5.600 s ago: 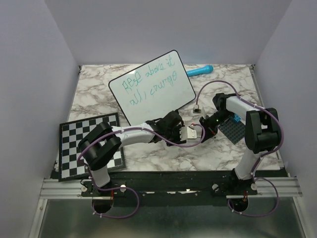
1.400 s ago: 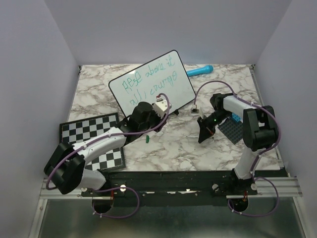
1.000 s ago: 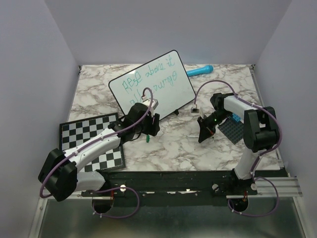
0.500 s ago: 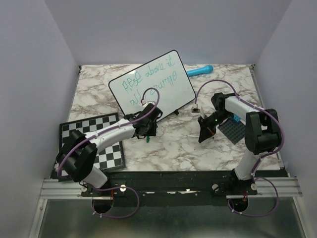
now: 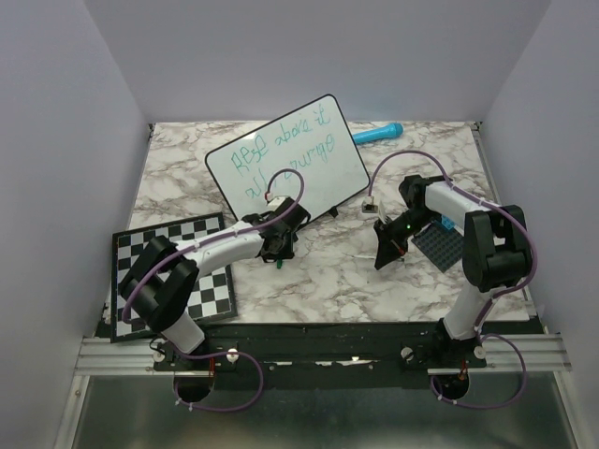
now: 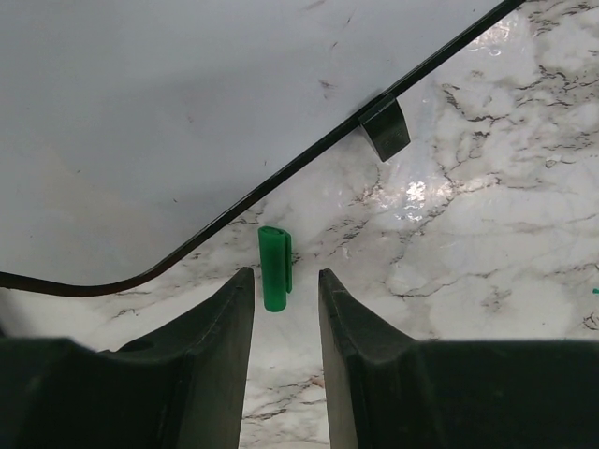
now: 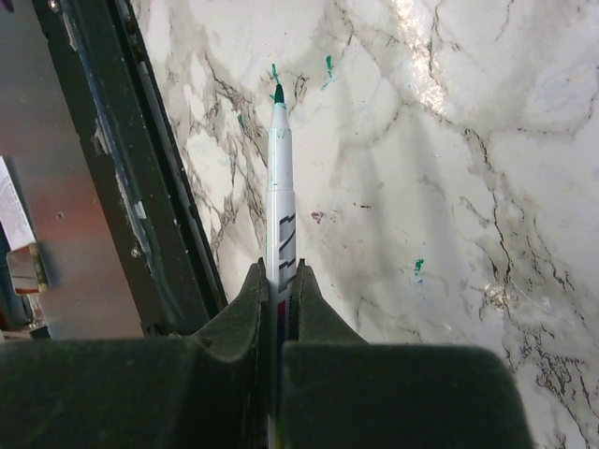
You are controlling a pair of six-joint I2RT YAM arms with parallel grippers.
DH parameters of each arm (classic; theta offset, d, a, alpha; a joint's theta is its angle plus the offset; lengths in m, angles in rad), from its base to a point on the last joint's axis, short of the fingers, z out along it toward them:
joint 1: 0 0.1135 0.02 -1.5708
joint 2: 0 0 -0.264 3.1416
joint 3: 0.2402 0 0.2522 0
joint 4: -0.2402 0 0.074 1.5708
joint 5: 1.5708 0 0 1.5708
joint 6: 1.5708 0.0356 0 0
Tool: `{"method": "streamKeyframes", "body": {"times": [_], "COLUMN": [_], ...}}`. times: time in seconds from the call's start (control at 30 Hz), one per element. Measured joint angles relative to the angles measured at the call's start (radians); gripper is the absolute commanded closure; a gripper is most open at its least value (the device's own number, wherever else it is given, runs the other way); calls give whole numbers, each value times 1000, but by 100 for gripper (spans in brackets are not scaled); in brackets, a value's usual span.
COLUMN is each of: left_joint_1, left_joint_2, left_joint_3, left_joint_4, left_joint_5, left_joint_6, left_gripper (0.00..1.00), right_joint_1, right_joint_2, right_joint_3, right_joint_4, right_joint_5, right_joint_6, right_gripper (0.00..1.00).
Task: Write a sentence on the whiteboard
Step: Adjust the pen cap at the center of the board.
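Note:
The whiteboard [image 5: 285,161] stands tilted at the back of the table, with the sentence [image 5: 284,150] on it in two lines of green handwriting. In the left wrist view its lower rim [image 6: 281,178] and one black foot [image 6: 386,129] show. A short green marker cap [image 6: 275,268] lies on the marble just in front of the board [image 5: 279,263]. My left gripper [image 6: 285,281] is open, low over the table, and the cap's near end lies between its tips, untouched on the right side. My right gripper [image 7: 281,273] is shut on a white marker [image 7: 280,187] with a bare green tip, pointing at the table.
A black-and-white checkerboard [image 5: 140,251] lies front left under the left arm. A blue object [image 5: 377,134] lies at the back right. A dark studded plate [image 5: 440,245] and a small white piece [image 5: 371,203] sit near the right arm. Green ink specks [image 7: 418,266] dot the marble.
My left arm has swung left from beside the right gripper to the green cap, and its jaws have narrowed around the cap's end. The right arm and marker stayed still.

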Motion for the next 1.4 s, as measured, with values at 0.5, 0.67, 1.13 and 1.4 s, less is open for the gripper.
{"method": "streamKeyframes", "body": {"times": [0.5,0.67,1.13,1.4], "left_joint_1": [-30,-58,-87,-94], "left_joint_2": [108,79,-124,-173], "left_joint_3": [18,-23,-314,-407], "left_joint_4": [-23,3,305,389], "left_joint_5": [-77,-95,89,121], "left_joint_6": [-134,-237,-779,-1036], "left_gripper": [85,91,90,90], "right_joint_1": [0,1,204,297], "right_joint_2": [-18,-35,-50,-58], "right_joint_3": [-1,-5,-72,-73], "right_joint_4": [-2,-2,132,288], "right_joint_5": [-10,-15,-18,-52], "right_joint_6": [-1,-1,85,291], "right_gripper": [99,99,99,99]}}
